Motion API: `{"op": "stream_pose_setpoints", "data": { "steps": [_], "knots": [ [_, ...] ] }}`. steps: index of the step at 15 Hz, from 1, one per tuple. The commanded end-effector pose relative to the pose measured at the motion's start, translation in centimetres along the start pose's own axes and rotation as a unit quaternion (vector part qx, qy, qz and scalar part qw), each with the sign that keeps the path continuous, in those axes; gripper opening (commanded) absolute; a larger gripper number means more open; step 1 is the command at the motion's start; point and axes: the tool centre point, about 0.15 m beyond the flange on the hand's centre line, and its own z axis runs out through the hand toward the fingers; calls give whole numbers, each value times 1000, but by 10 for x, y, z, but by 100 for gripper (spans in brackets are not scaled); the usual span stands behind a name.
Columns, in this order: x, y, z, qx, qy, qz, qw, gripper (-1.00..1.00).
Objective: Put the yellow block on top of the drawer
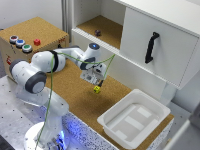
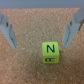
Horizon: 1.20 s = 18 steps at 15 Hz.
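Note:
The yellow block (image 1: 97, 89) is a tiny cube with dark marks, lying on the cork table surface. In the wrist view the yellow block (image 2: 50, 52) shows an "N" on its upper face. My gripper (image 1: 96, 82) hovers just above it, open and empty. In the wrist view my gripper (image 2: 42, 31) has both fingers spread wide, with the block lying between and below them, apart from both. The drawer (image 1: 30, 35), a light wooden box with a cork top bearing blue, green and red buttons, stands at the exterior view's far left.
A white plastic tray (image 1: 134, 118) sits at the exterior view's lower right. A white cabinet with a black handle (image 1: 151, 47) stands behind. A small dark purplish object (image 1: 97, 33) lies on the cork shelf inside the cabinet.

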Motion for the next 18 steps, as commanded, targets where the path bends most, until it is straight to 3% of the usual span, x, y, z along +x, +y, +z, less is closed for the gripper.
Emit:
{"op": "stream_pose_setpoints", "data": {
  "steps": [1, 6, 10, 11, 18],
  "knots": [
    [13, 32, 44, 7, -43, 6, 999, 100],
    [12, 32, 53, 29, -44, 4, 999, 100],
    [18, 25, 58, 28, -48, -3, 998, 100],
    [19, 23, 60, 24, -50, -4, 998, -100],
    [25, 18, 53, 15, -52, -13, 998, -100]
  ]
}}
